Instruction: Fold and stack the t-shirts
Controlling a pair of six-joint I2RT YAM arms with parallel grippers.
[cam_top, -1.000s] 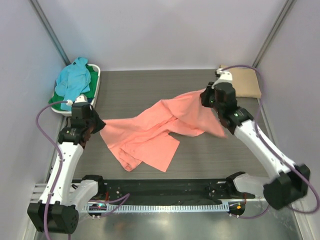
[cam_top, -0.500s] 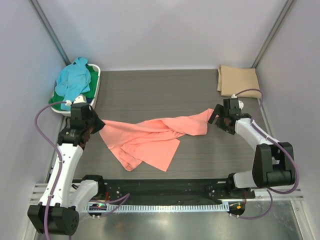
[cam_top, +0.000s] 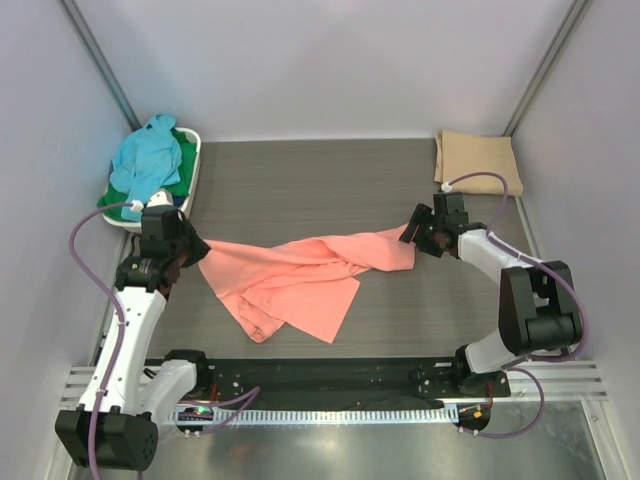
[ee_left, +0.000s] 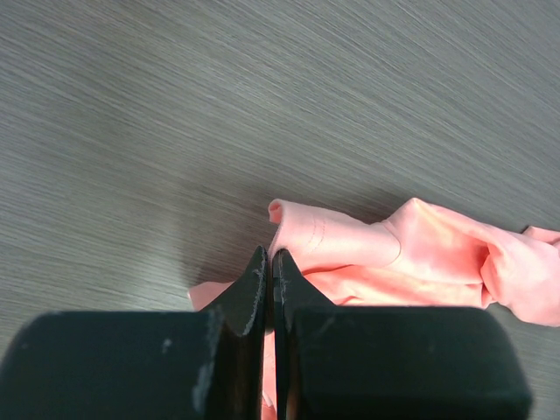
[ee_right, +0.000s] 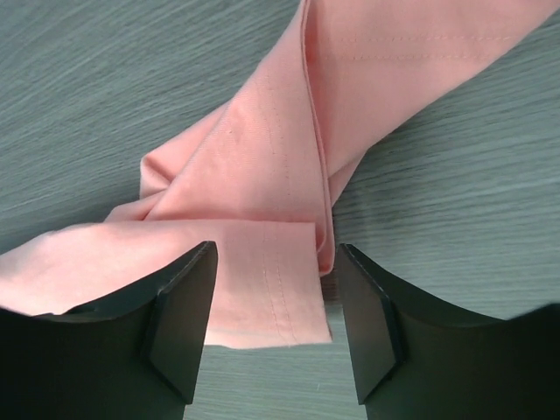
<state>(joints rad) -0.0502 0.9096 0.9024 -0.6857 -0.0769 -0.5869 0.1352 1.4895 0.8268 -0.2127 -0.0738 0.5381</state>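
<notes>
1. the salmon-pink t-shirt lies crumpled on the table, near the middle, pulled into a loose band that runs from the left arm across to the right arm, with a wider flap spread toward the near edge.
2. the left gripper sits at the shirt's left end. in the left wrist view its fingers are pressed together with pink cloth pinched between them, and a rolled fold of the shirt lies just beyond the tips.
3. the right gripper is at the shirt's right end, low over the table. in the right wrist view its jaws stand wide apart, one on each side of a stitched hem of the shirt, and neither finger is clamped on the cloth.
4. a tan t-shirt lies folded flat in the far right corner, well apart from the pink one.
5. a white basket stands at the far left, holding a light blue t-shirt heaped over a green t-shirt.
</notes>
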